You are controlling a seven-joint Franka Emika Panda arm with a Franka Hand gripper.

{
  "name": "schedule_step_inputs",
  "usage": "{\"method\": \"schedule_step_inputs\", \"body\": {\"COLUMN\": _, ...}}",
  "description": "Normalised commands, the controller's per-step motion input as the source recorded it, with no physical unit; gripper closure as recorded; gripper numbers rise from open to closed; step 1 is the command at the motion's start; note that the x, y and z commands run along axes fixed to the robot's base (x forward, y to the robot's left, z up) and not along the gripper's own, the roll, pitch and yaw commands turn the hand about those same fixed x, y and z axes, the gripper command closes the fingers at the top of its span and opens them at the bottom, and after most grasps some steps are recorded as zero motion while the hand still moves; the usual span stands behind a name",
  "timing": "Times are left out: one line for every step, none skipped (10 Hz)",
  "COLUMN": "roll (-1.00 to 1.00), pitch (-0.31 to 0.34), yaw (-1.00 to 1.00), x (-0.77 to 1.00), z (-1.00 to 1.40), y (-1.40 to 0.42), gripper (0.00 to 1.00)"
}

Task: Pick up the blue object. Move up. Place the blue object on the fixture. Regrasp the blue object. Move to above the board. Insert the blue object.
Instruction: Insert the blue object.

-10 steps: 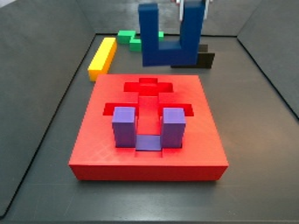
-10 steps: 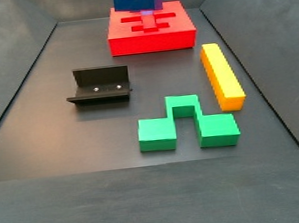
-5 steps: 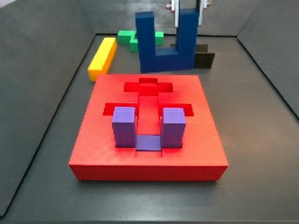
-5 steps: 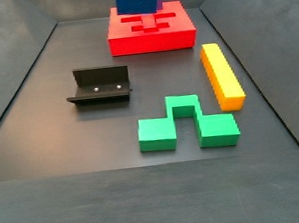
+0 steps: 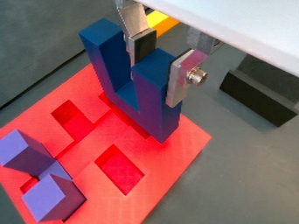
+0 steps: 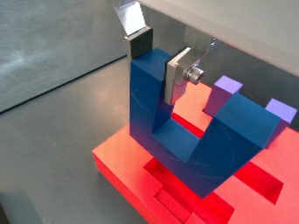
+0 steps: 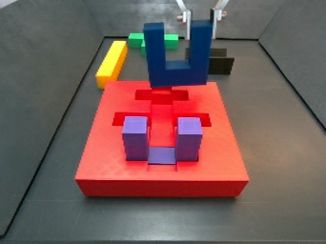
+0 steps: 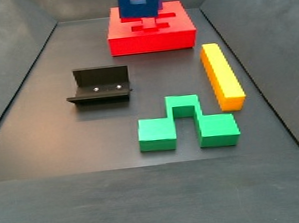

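Tool (image 5: 162,58) clamped on one prong of blue object (image 7: 177,59), prongs up, above board (image 7: 162,143); no writing legible.

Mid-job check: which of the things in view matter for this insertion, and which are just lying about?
In the job:
- blue block, prongs up, held by the gripper above the board
- red board
- fixture, now bare

Lying about:
- purple block, seated in the board
- green block
- yellow bar
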Motion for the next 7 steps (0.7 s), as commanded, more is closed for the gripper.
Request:
{"method": "schedule_step_inputs", "body": {"roll": 0.20, "pitch": 0.050, "yaw": -0.28, "x": -0.02, "z": -0.14, "y": -0.07, "gripper": 1.00}}
{"method": "schedule_step_inputs", "body": {"roll": 0.17, "pitch": 0.044, "yaw": -0.06, "x": -0.05, "z": -0.22, "y": 0.00, "gripper": 1.00}}
{"method": "schedule_step_inputs", "body": {"roll": 0.11, "pitch": 0.004, "yaw": 0.00, "x": -0.13, "z": -0.27, "y": 0.09, "gripper": 1.00}}
{"method": "schedule_step_inputs", "body": {"roll": 0.03, "pitch": 0.000, "yaw": 0.12, "x": -0.21, "z": -0.27, "y": 0.08, "gripper": 1.00}}
{"method": "schedule_step_inputs", "body": {"roll": 0.00, "pitch": -0.003, "yaw": 0.20, "x": -0.19, "z": -0.22, "y": 0.00, "gripper": 1.00}}
{"method": "schedule_step_inputs", "body": {"roll": 0.00, "pitch": -0.010, "yaw": 0.17, "x": -0.19, "z": -0.15, "y": -0.09, "gripper": 1.00}}
{"method": "schedule_step_inputs", "body": {"roll": 0.00, "pitch": -0.016, "yaw": 0.17, "x": -0.18, "z": -0.11, "y": -0.15, "gripper": 1.00}}
